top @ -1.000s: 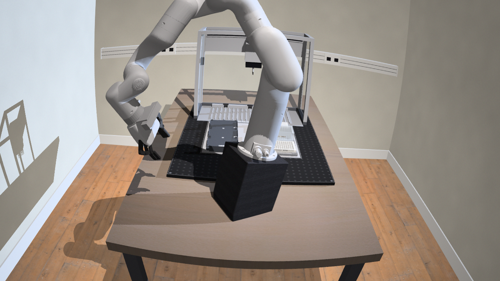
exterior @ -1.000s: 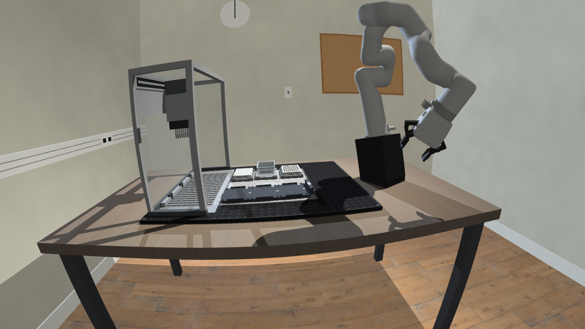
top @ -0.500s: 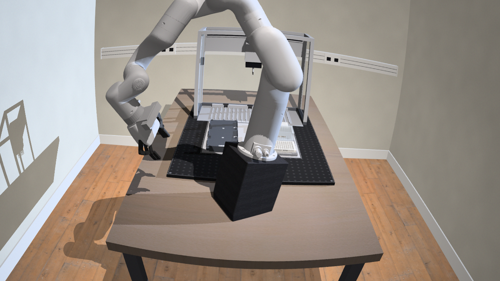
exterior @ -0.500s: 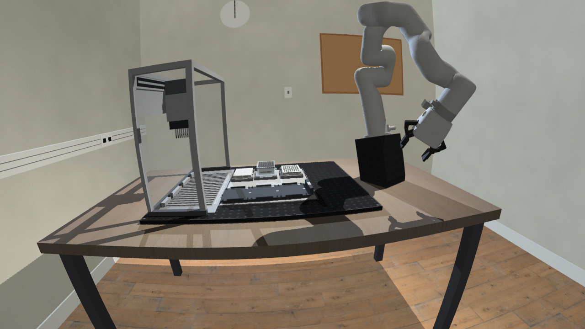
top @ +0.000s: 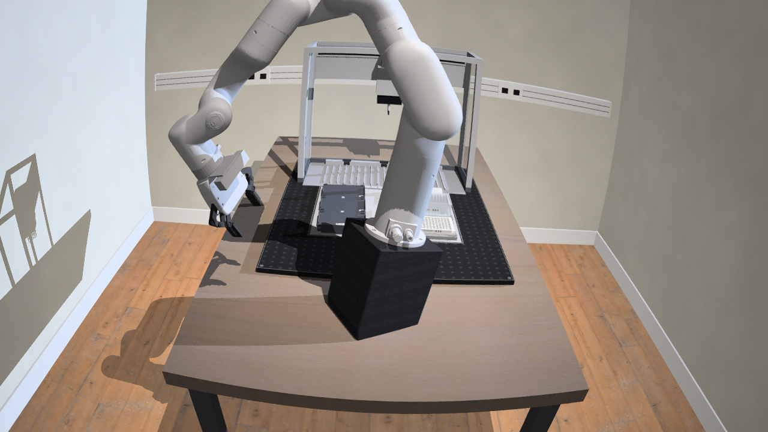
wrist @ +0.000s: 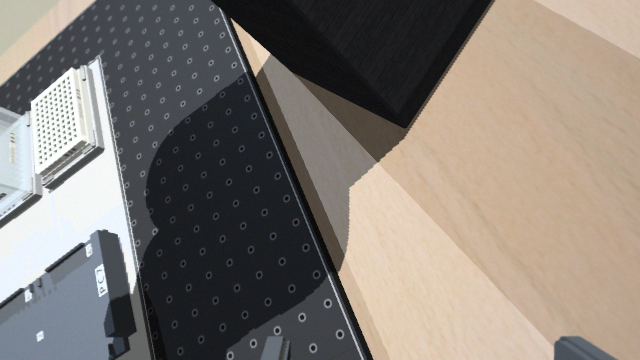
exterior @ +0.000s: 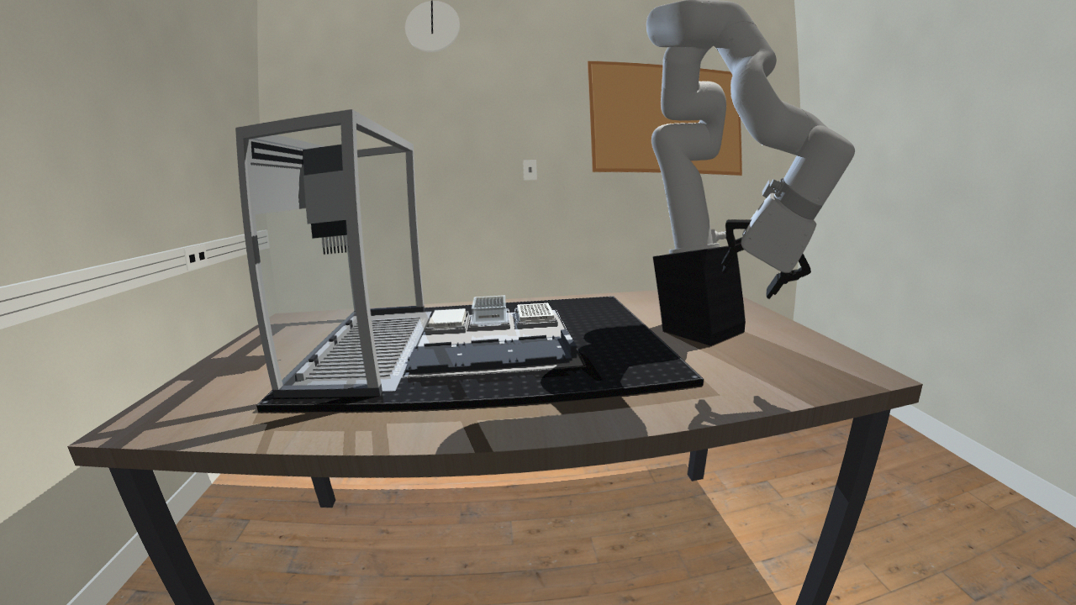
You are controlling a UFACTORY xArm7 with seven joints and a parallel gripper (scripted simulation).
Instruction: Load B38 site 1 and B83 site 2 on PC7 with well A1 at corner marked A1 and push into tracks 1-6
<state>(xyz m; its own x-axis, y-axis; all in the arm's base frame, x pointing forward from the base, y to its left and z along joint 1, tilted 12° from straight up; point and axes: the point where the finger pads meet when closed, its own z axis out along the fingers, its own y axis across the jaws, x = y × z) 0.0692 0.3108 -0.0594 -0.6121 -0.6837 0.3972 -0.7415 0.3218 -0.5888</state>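
Our gripper (top: 240,209) hangs in the air off the left edge of the table (top: 375,365), its fingers (exterior: 782,280) spread fully apart with nothing between them, well away from every plate. From there we work downward in size. We see the table carrying a black perforated board (top: 483,263), and at the board's far end stands the instrument's open frame (exterior: 361,248) over its loading rails (exterior: 368,347). We see the arm rising from a black pedestal (top: 375,300) at the near edge of the board. PC7 (exterior: 488,353), the dark plate carrier, lies loose on the pale apron (wrist: 95,200) in front of the rails, outside the tracks, and we can read its label in the wrist view (wrist: 101,281); its sites carry no plates. Beside the apron we find the three plates in a row in their nests: B38 (exterior: 535,312) nearest the pedestal, the taller deep-well block B83 (exterior: 487,308) in the middle, and B33 (exterior: 445,318) closest to the rails. The wrist camera shows only B38 (wrist: 62,122) and an edge of B83 (wrist: 12,160).
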